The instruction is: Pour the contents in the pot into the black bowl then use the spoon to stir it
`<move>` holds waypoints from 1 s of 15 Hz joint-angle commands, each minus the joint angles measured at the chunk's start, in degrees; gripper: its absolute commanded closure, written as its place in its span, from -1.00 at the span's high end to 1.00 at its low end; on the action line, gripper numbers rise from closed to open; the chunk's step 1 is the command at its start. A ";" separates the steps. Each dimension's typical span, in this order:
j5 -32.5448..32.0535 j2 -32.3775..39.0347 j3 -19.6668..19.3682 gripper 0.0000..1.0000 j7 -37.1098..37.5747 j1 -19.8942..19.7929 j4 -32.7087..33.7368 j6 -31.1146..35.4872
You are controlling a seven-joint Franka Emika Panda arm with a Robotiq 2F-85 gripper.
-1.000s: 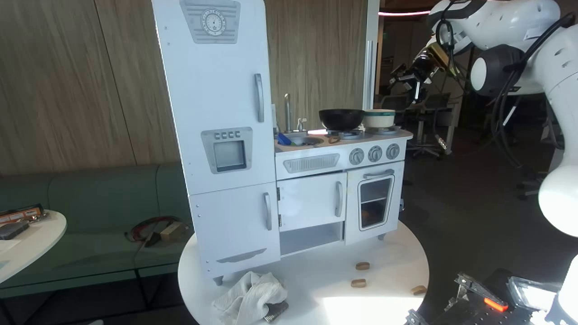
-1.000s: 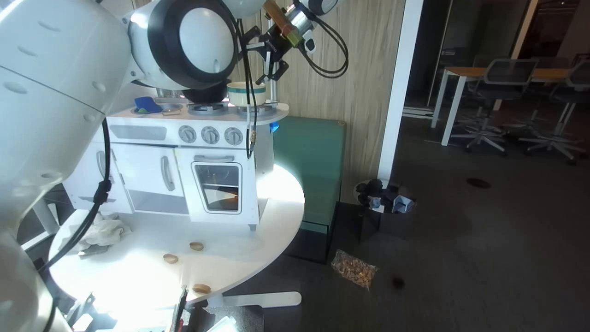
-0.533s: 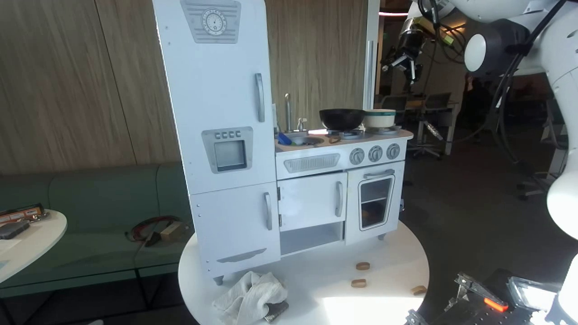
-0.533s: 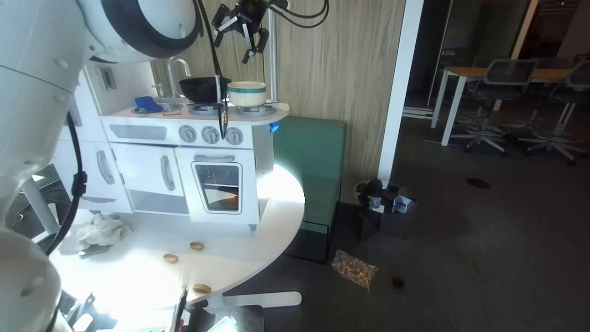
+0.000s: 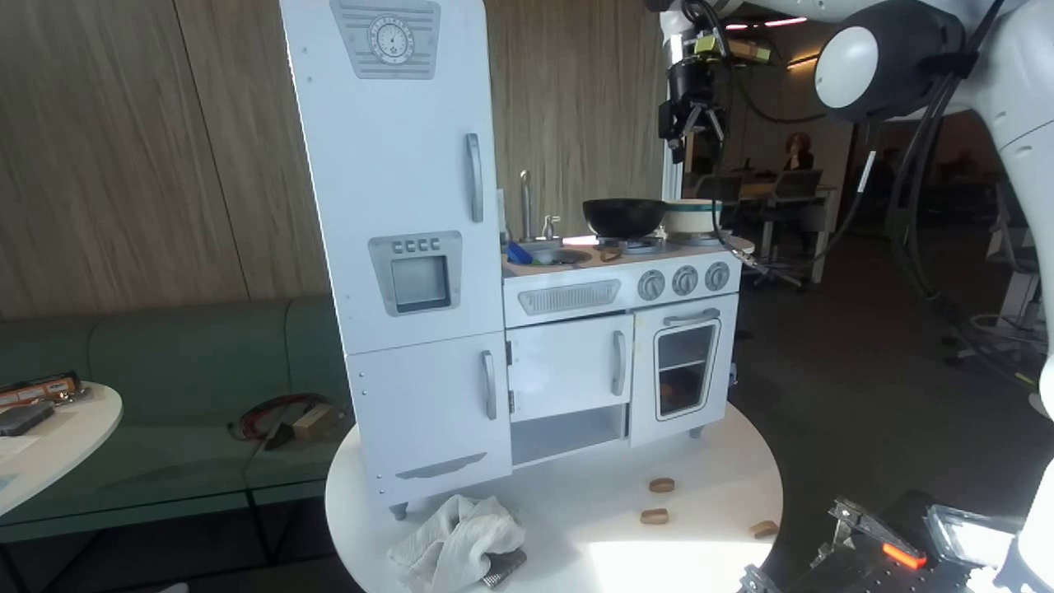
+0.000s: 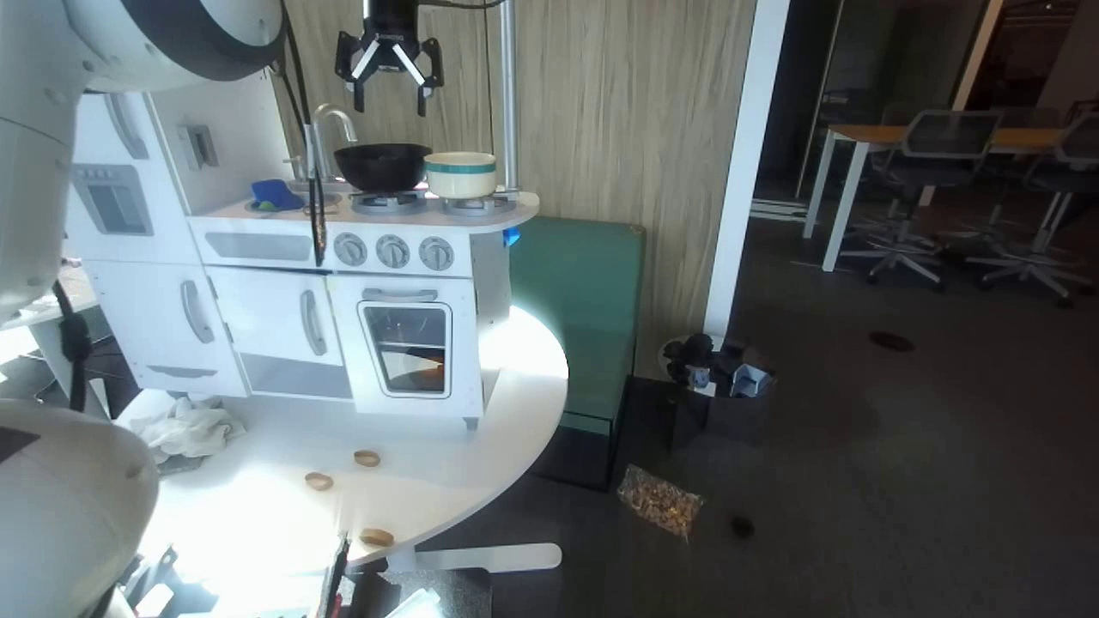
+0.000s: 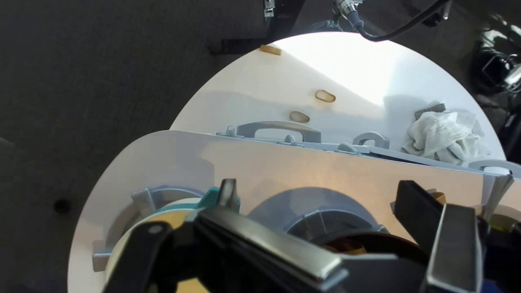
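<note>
The gripper [image 6: 391, 105] hangs pointing down above the stove end of a white toy kitchen [image 6: 488, 275], its jaws spread wide. Well below it, and almost straight under it in an exterior view, the black bowl [image 6: 380, 167] stands upright on a burner [image 6: 386, 205]. The pot [image 6: 461, 178], pale with a teal band, stands upright on the next burner, also below the gripper and just beside the bowl; whether the two touch, I cannot tell. In both exterior views air shows between the gripper and both of these. In the wrist view part of the bowl shows between the fingers [image 7: 454, 244], with something orange-brown [image 7: 348, 246] in it too hidden to make out, and the finger at the left of that view covers much of the pot, whose inside looks yellow. Off to one side of the gripper, past the bowl, are the tap [image 5: 525, 206] and, lower, the sink [image 5: 564, 257]; a blue thing [image 6: 276, 194] sits at the sink, and a small brown piece [image 5: 609, 255] lies on the counter [image 7: 260, 167] near it. Farther down under the gripper come the knobs [image 6: 392, 251] and the oven door [image 6: 403, 348]. Lower yet is the round white table [image 6: 515, 412] under the kitchen, where three brown ovals [image 5: 662, 485] and, farther from the gripper, a crumpled white cloth [image 5: 457, 535] lie.
</note>
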 commanded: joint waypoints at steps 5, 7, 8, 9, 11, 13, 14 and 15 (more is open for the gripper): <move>-4.31 -0.13 0.01 1.00 -0.87 2.99 -3.08 2.01; -4.10 -0.23 0.00 1.00 -0.93 2.18 -3.08 2.00; -4.29 -0.50 -0.07 1.00 -0.50 2.03 -3.36 3.67; -4.54 -1.53 0.73 1.00 -3.18 2.55 -5.08 4.81; -6.49 -2.75 1.03 1.00 -3.74 4.33 -8.98 9.58; -8.53 -4.85 1.44 1.00 -5.22 6.31 -15.38 14.50; -10.92 -5.95 1.47 1.00 -6.20 7.96 -19.18 16.35; -12.90 -6.49 1.69 1.00 -6.78 9.12 -21.62 18.21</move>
